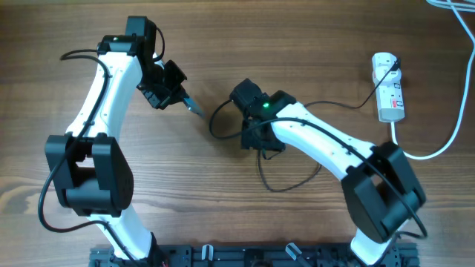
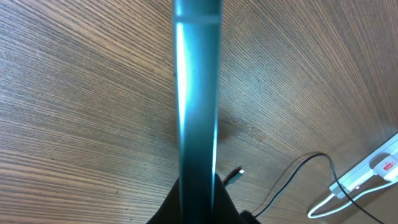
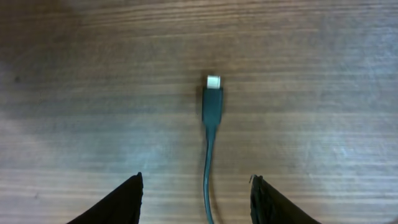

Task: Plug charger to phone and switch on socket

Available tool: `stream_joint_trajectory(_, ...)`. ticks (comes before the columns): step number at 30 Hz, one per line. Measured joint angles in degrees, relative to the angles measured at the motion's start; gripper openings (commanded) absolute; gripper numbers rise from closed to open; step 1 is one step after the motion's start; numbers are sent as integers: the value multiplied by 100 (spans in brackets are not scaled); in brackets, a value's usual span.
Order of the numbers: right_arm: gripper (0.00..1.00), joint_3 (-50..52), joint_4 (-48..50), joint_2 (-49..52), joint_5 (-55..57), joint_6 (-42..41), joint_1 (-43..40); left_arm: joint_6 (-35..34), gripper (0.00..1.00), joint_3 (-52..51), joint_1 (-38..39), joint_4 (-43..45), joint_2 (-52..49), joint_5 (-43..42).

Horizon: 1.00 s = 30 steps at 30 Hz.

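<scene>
1. From above, the phone [image 1: 195,108] is only a short teal sliver sticking out of the left gripper [image 1: 180,96], left of the frame's centre. Its screen cannot be read.
2. The left wrist view has the phone [image 2: 198,106] edge-on, a teal band down the middle of the frame, cut off at the top. The fingers there are mostly out of sight, just a dark shape at the bottom edge. From above, the jaws look clamped on the phone.
3. From above, the right arm hides the plug tip. Only loops of the charger [image 1: 211,123] show beside and below that arm.
4. The right wrist view shows it plainly: the charger [image 3: 212,109] lies on the table [image 3: 74,74], pale tip towards the top of the frame. Its cable runs down between the fingers of the right gripper [image 3: 196,179], whose jaws stand wide apart, touching nothing.
5. The socket [image 1: 390,89] lies at upper right with its white cord [image 1: 423,157], well apart from the phone. Its switch is too small to judge. The left wrist view cuts the socket [image 2: 380,169] off at the lower right edge.
</scene>
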<state>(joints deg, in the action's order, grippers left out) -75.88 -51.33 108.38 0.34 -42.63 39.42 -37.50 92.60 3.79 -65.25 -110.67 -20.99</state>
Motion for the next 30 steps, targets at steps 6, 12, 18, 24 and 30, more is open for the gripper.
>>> stream_joint_trajectory(6, 45, 0, 140, 389, 125, -24, 0, 0, 4, 0, 0, -17, 0, 15)
stream_joint_trajectory(12, 40, 4, 199, 444, 125, -46, -188, 0, 4, 0, 0, -15, 2, 15)
stream_joint_trajectory(18, 38, 4, 321, 483, 26, 157, -555, 0, 4, 0, 0, -15, 2, 15)
stream_joint_trajectory(24, 43, 4, 356, 520, -125, 264, -501, 0, 4, 0, 0, -13, 0, 15)
stream_joint_trajectory(30, 43, 4, 367, 520, -286, 330, -470, 0, 4, 0, 0, -11, 0, 15)
